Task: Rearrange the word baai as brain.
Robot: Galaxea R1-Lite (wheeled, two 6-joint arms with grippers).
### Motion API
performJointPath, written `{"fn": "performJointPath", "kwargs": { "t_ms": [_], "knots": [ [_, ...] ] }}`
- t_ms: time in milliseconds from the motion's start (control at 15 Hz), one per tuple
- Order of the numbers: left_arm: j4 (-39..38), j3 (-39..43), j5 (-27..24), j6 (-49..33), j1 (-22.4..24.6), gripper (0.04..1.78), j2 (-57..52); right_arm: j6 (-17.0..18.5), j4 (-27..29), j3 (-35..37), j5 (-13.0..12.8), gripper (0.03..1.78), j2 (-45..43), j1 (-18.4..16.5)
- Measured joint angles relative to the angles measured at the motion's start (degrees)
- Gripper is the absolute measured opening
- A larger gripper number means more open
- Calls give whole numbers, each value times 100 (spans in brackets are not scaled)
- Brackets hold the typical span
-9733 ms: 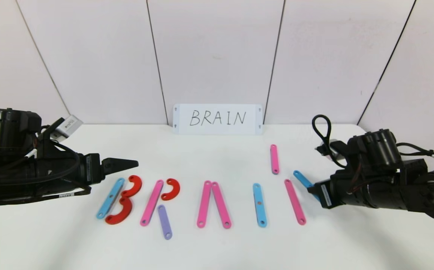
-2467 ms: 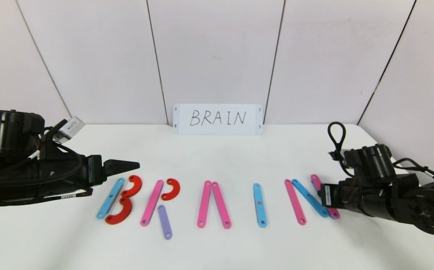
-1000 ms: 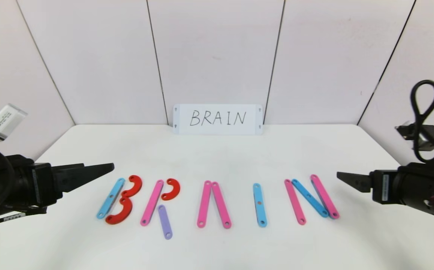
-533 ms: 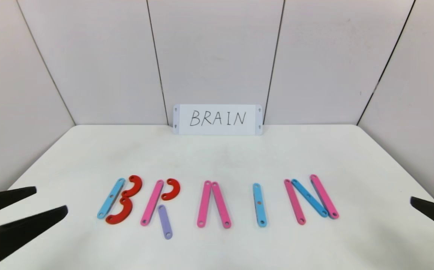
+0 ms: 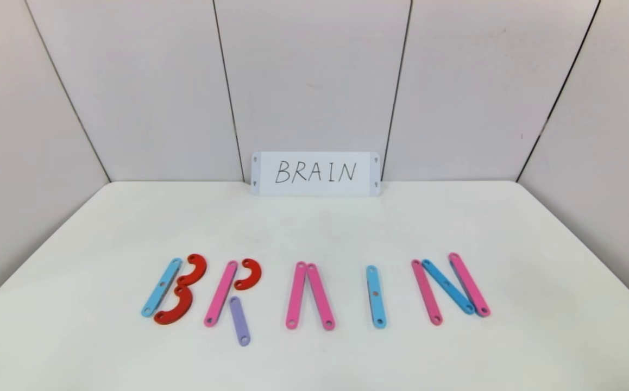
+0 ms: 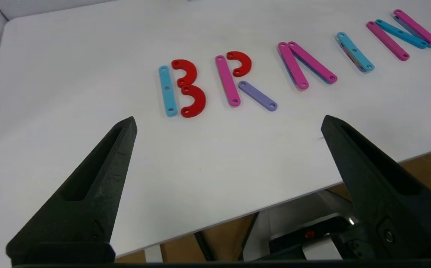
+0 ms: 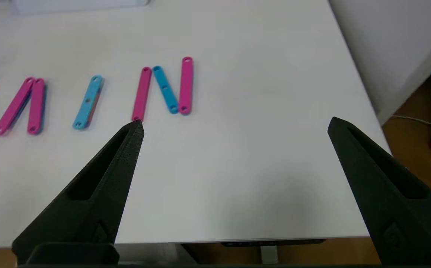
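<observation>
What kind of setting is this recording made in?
Probably a lab test booth: a plain white table enclosed by bare white wall panels, a handwritten BRAIN card, and the plastic-piece word brain.

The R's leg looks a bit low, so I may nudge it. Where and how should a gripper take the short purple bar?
Grip the short purple bar at mid-length, across its narrow width, coming straight down. It lies flat on the table with both long edges free; the pink bar is nearest its upper end.

Right hand (image 7: 234, 124) spread wide above table edge (image 7: 238, 208), pink-blue N (image 7: 163, 89) beyond
</observation>
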Motion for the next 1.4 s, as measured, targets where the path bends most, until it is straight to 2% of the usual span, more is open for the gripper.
{"fn": "performJointPath", "kwargs": {
  "t_ms": [200, 400, 533, 733, 867, 1200, 1267, 1400],
  "knots": [
    [344, -171, 529, 5, 157, 174, -557, -11, 17, -9, -102, 173, -441, -511],
    [588, -155, 645, 2, 388, 174, -996, -112, 26, 121, -94, 173, -942, -745],
    [673, -61, 653, 0, 402, 174, -1304, -350, -11, 315, -5, 173, -1364, -859],
    [485, 336, 702, -6, 371, 174, -1833, -998, -146, 811, 362, 173, -2100, -942],
    [-61, 802, 912, -28, 357, 174, -2035, -1137, -747, 1340, 457, 173, -2356, -962],
    [-2423, 2767, 1393, 160, 350, 174, -2167, -1421, -3050, 3057, 499, 173, -2527, -964],
    [-2787, 3165, 1429, 217, 350, 174, -2172, -1420, -3234, 3245, 511, 173, -2530, -964],
    [-3224, 3711, 1412, 269, 350, 174, -2177, -1391, -3201, 3394, 717, 173, -2537, -964]
  ]
}}
